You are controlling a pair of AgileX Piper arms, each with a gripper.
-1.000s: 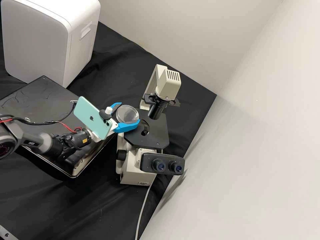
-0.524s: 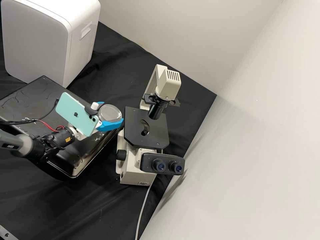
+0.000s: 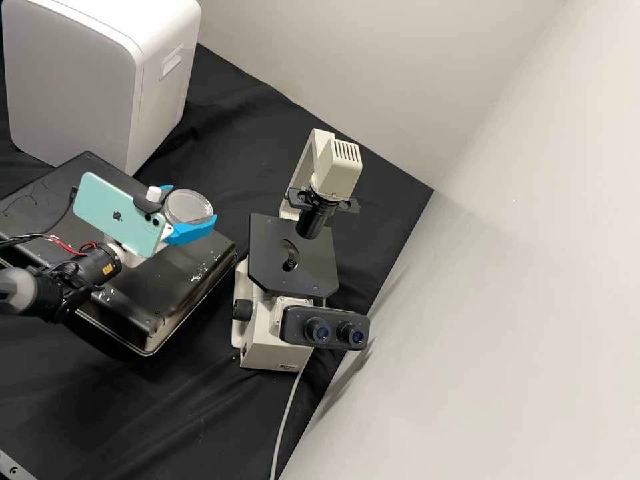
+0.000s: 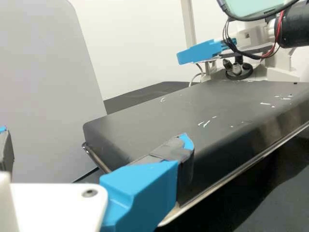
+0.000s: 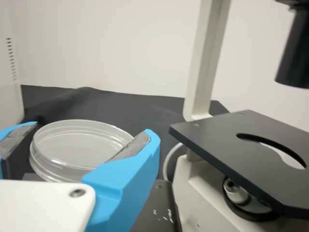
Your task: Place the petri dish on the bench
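The clear round petri dish (image 3: 187, 205) is held above the top of a glossy black case (image 3: 167, 280), with my right gripper (image 3: 193, 205) shut on it. In the right wrist view the petri dish (image 5: 79, 147) sits between the two blue fingers of that gripper (image 5: 87, 140), left of the microscope stage (image 5: 256, 154). My left gripper (image 4: 94, 137) stands open low beside the black case (image 4: 217, 121), nothing between its fingers. From there one of the right gripper's blue fingers (image 4: 203, 50) shows beyond the case's far edge.
A white microscope (image 3: 293, 313) with a black stage (image 3: 313, 267) stands right of the case. A large white appliance (image 3: 93, 73) fills the back left corner. A teal phone (image 3: 117, 213) rides on the right wrist. Black cloth (image 3: 133, 413) covers the bench, and a white wall bounds its right side.
The right arm has carried the petri dish leftward, off the microscope stage's edge and back over the black case. The microscope has not moved.
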